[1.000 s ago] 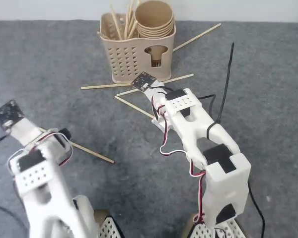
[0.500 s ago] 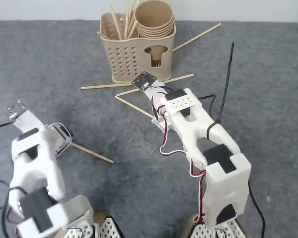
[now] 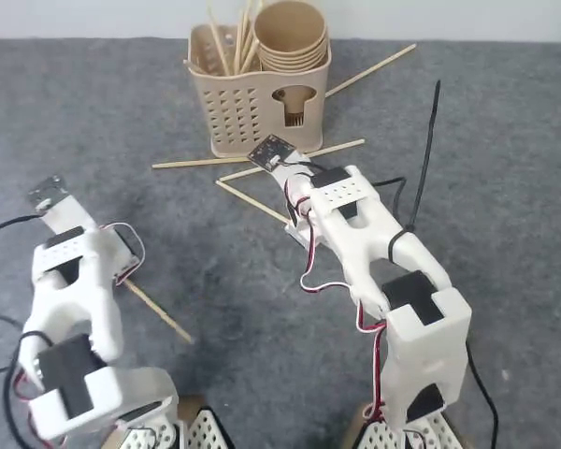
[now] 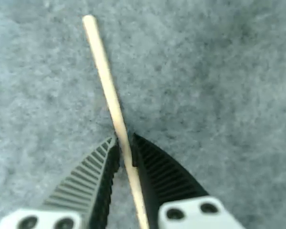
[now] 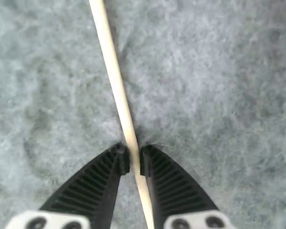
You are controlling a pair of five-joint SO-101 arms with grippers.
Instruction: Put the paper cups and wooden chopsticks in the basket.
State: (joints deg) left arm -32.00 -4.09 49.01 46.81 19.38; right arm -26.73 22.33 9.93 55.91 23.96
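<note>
**A:** Where does the job stand?

**B:** The stack of brown paper cups (image 3: 290, 33) sits inside the beige perforated plastic basket (image 3: 252, 103), with several sticks standing beside it. I'd judge the cups done and the loose sticks the step in hand.

**A:** And the arms?

**B:** The left gripper (image 4: 125, 152) has its ribbed black jaws pinched on a thin pale wooden chopstick (image 4: 107, 81), well apart from the basket. The right gripper (image 5: 133, 160) is clamped on a pale round chopstick (image 5: 112, 71) just in front of the basket. I cannot tell whether either stick has left the floor.

**A:** Next?

**B:** Probably lift, tip each stick upright and carry it over the basket's rim, one arm at a time so they don't crowd. Three more loose chopsticks (image 3: 201, 163) lie around the basket.

**A:** Surroundings?

**B:** A grey felt-like carpet (image 3: 505, 187) under everything, and a pale wall (image 3: 449, 19) behind the basket.
</note>
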